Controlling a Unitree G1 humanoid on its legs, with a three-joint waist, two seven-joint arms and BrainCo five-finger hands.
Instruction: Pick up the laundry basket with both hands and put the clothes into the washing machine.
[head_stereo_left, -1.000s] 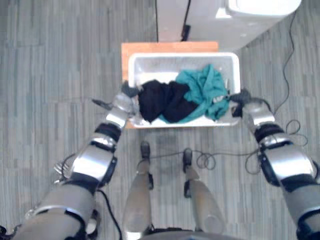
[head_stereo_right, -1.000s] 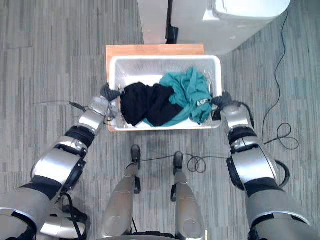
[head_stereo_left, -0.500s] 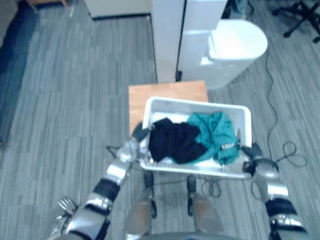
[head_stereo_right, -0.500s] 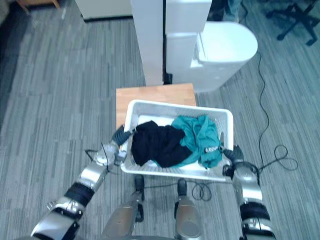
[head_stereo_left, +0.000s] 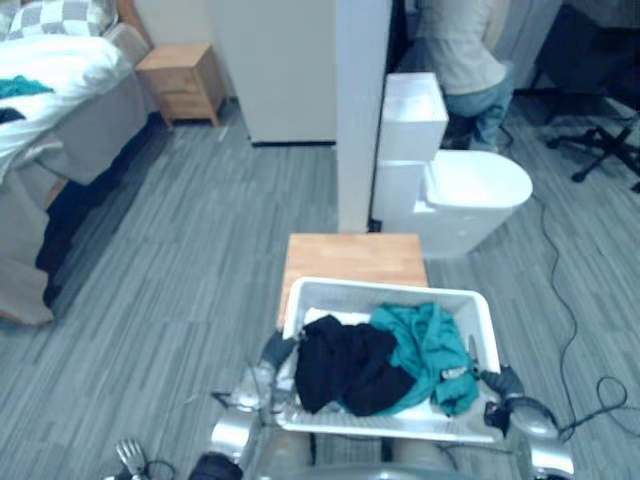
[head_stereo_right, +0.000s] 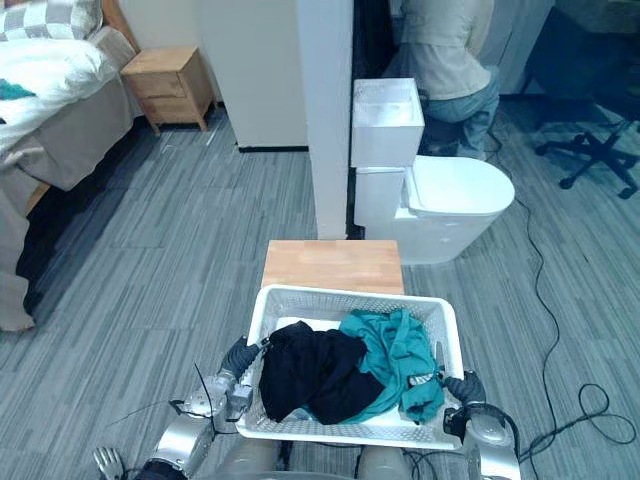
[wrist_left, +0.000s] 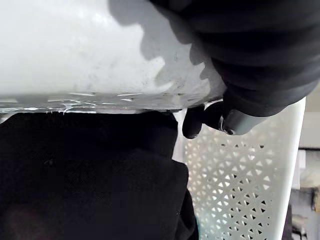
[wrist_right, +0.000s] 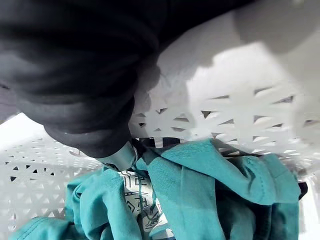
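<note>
1. Left hand and right hand each curl their fingers over the basket rim, gripping both ends.
2. The clothes, black and teal, sit heaped between the hands.
3. This looks like the carry step. Next, keep it level toward the washing machine.

Occlusions and crops.
Person cut at top edge; bed cut at left edge; wooden counter partly behind laundry basket; black garment covers basket floor.
</note>
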